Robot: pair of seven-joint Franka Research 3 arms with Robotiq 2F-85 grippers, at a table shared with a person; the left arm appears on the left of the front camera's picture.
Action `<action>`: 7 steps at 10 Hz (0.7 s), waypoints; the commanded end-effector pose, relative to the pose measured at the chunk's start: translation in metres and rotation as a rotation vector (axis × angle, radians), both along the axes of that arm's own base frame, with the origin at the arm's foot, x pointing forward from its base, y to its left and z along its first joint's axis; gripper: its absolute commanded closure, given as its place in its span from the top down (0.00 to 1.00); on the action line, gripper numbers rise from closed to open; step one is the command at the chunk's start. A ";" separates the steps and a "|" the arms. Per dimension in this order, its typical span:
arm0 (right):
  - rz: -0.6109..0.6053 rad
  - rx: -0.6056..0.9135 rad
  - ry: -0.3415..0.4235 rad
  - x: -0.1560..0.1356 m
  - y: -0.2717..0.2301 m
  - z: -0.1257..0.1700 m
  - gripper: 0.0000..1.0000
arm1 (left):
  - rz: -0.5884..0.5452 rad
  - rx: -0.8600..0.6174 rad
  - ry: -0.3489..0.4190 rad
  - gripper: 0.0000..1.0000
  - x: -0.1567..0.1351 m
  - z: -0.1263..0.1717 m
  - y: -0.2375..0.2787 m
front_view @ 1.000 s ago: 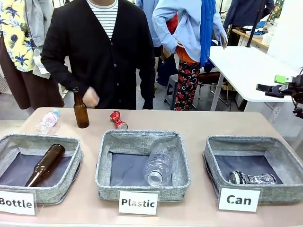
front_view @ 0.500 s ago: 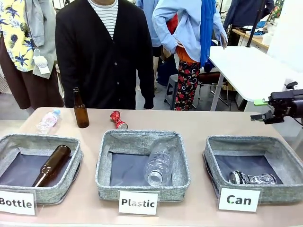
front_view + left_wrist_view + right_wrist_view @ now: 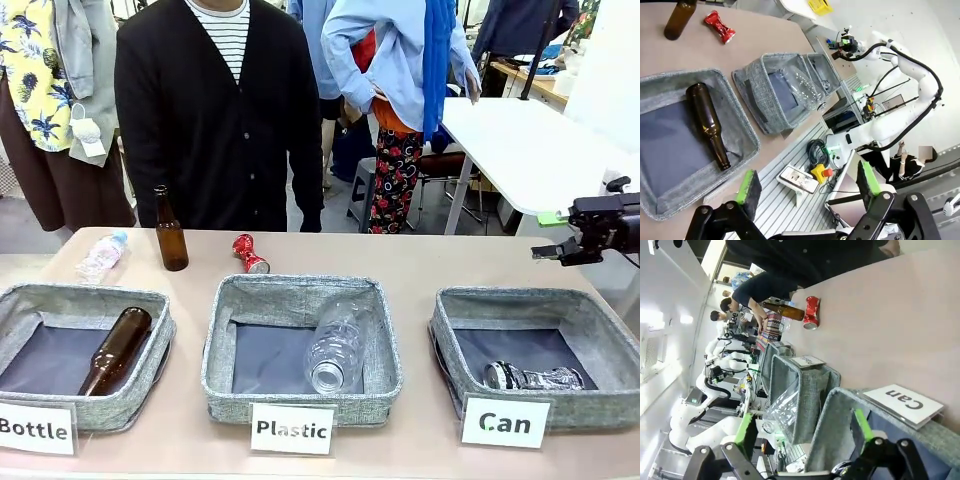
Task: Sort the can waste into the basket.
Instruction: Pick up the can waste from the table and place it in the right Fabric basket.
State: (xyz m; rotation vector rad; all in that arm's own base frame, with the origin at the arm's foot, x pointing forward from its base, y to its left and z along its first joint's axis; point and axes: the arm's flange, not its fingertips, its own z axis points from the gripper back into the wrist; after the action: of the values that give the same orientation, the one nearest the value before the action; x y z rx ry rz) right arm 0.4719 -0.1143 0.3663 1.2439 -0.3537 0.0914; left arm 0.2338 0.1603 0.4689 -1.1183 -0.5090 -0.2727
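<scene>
**Bench (image 3: 420,265), sorting station, contents as seen.**

1. Basket signed "Can" (image 3: 520,298): grey woven bin on the robot's right, with a white sign (image 3: 505,422) propped at its near wall. It holds the silver and dark can (image 3: 533,377), crushed and lying on its side on the dark base near the front wall.
2. Red can (image 3: 250,254): crushed, with silver ends. It sits on the bare bench beyond the far rim of the middle bin, well apart from the "Can" basket.
3. Bin signed "Plastic" (image 3: 300,285): in the middle, with one clear plastic bottle (image 3: 335,345) lying in it, mouth toward the robot.
4. Bin signed "Bottle" (image 3: 90,295): on the robot's left, with one brown glass bottle (image 3: 113,350) lying slantwise in it.
5. Upright brown bottle (image 3: 170,232): on the far part of the bench, left of the red can and apart from it.
6. Small clear bottle (image 3: 102,254): lying on the bench near the upright bottle, on the far left.
7. Right jaws: wide apart, with green pads (image 3: 744,432) and nothing between them. In the front view they hang in the air at the right edge, above the "Can" basket's far corner and touching nothing.
8. Left jaws: wide apart and empty, with green pads (image 3: 749,186). They are raised, looking down at the "Bottle" bin.
9. Person in dark cardigan (image 3: 215,110): standing at the far side of the bench.
</scene>
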 end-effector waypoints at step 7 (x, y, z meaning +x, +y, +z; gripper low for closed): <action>0.004 0.010 -0.021 0.002 0.000 0.002 1.00 | 0.024 0.356 0.099 1.00 0.074 0.056 -0.074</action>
State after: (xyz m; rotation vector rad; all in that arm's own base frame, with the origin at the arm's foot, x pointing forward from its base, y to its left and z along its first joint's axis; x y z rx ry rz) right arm 0.4724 -0.1138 0.3673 1.2451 -0.3540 0.0944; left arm 0.2747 0.1145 0.5082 -0.8737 -0.4662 -0.2748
